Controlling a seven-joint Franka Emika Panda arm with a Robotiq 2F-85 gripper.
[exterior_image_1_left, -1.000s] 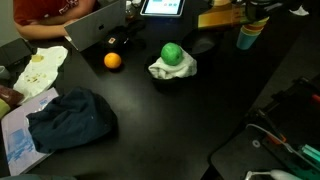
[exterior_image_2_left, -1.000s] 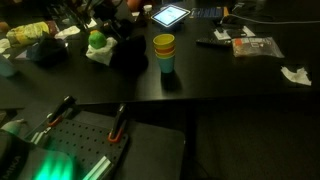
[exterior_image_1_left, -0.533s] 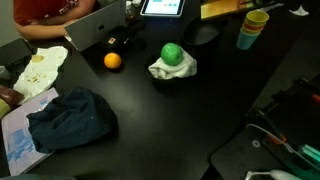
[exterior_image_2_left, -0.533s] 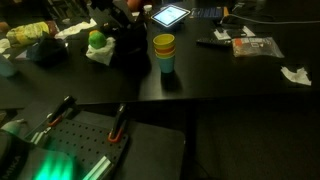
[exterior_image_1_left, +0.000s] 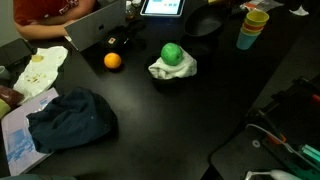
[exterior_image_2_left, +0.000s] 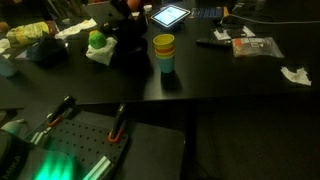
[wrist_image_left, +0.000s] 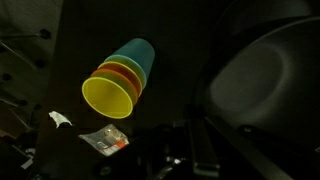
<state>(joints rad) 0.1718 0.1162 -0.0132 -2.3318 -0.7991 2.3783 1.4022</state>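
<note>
Gripper (wrist_image_left: 192, 150) of the single arm is showing in the wrist view as a dark mass at the bottom edge. It is standing clenched, and the rim of the bowl is pinched between its fingertips. Dark bowl (wrist_image_left: 262, 85), the thing nearest to it, is hanging just to the right with its rim curving down toward the fingers.

In an exterior view the bowl (exterior_image_1_left: 205, 22) is hanging above the far side of the black table (exterior_image_1_left: 200, 110). It is hanging between the tablet (exterior_image_1_left: 163, 7) on its left and the stack of cups (exterior_image_1_left: 252, 28) on its right, near both but apart from them. The cups are standing upright and nested one inside another, yellow innermost and teal outermost, so the set is taking up a single footprint. They are appearing slanted in the wrist view only because the camera is looking down at them obliquely.

Nearer and to the left, the green ball (exterior_image_1_left: 173, 52) is resting on a crumpled white cloth (exterior_image_1_left: 172, 69), whose folds are probably keeping it from rolling. The orange (exterior_image_1_left: 112, 60) is lying bare on the table farther left. The packet (wrist_image_left: 105, 140) is lying flat beside the cups.
</note>
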